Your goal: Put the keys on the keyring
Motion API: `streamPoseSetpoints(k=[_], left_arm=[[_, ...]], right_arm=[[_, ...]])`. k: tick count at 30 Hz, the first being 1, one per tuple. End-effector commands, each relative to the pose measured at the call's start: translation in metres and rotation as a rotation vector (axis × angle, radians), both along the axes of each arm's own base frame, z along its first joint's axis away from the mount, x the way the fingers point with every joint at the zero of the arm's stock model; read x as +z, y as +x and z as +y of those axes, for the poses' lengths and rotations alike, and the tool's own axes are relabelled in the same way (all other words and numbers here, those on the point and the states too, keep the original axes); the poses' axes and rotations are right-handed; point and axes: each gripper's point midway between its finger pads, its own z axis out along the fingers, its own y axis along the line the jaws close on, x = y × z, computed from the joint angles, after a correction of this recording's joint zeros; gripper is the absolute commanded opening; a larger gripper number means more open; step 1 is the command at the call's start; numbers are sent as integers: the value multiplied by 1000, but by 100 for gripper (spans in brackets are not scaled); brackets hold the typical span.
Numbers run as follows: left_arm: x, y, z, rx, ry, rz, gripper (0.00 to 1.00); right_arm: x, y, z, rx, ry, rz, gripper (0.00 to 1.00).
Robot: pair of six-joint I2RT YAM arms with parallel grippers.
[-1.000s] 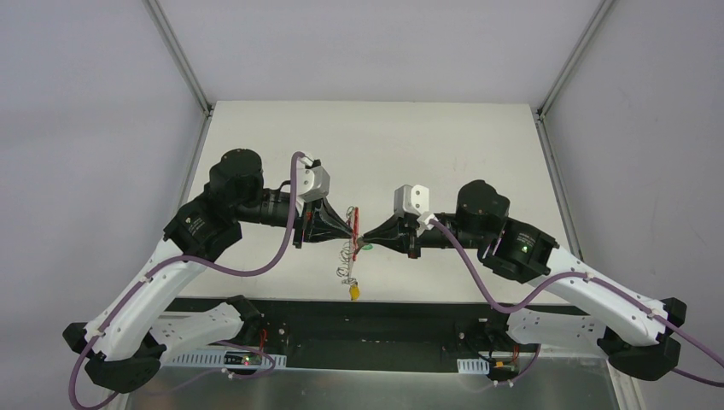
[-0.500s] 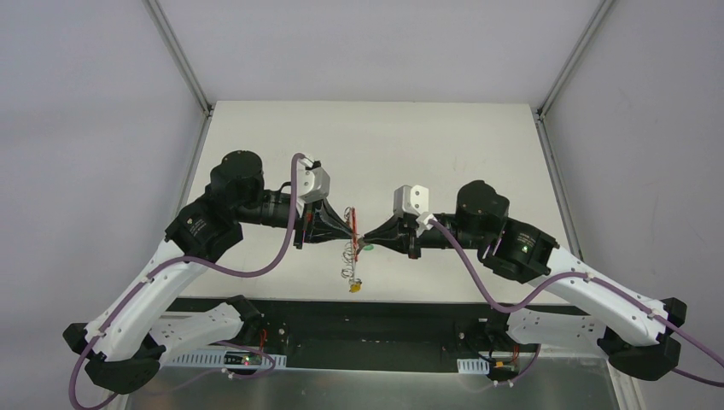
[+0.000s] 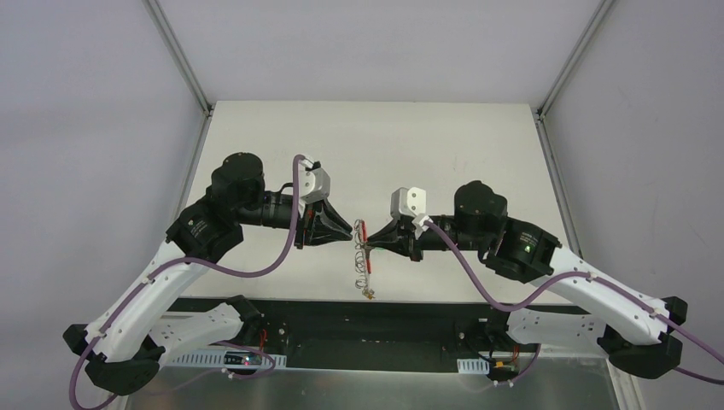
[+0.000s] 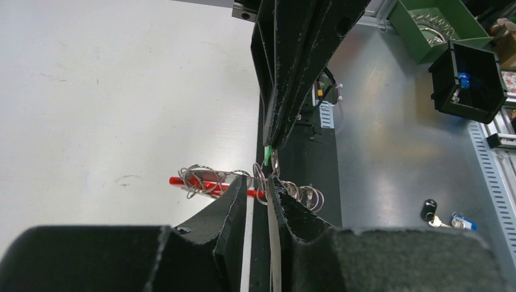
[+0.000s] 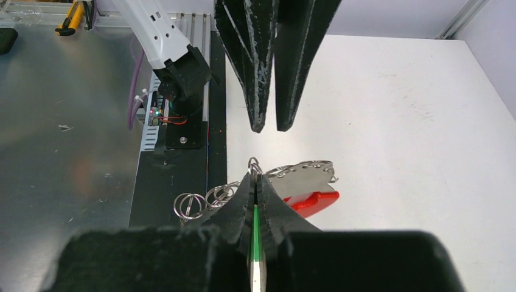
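Keyring [image 5: 310,199] hanging over the white bench's [image 3: 444,154] near edge at the right jaws, which clamp a green-tagged key [image 5: 255,237]; left jaws narrowly parted just beside it; plain grey walls [image 3: 77,102] around.

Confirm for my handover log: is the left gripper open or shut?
Slightly open. The left gripper shows a narrow gap between its fingers in both wrist views.

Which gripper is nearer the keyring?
Right. The right gripper, shut on the green-tagged key, has the keyring hanging at its tip. The left gripper sits just to the keyring's left, jaws slightly parted, clear of it.
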Motion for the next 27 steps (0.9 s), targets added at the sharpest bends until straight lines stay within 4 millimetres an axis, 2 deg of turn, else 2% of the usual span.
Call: streamPoseSetpoints(k=[1,14,20,27], left_arm=[[4,2,-1,6,-23,-49,19],[-8,1,-1,3,-11,-25,27],[3,-6,0,0,-55,16,29],[10,-6,0,37,-103,58,33]], right_arm=[[36,-3,0,11,74,-61,0],[40,-8,4,39,36,-67,0],[48,-5,6,19,38,-75,0],[53,0,11,-15,36,-79,0]])
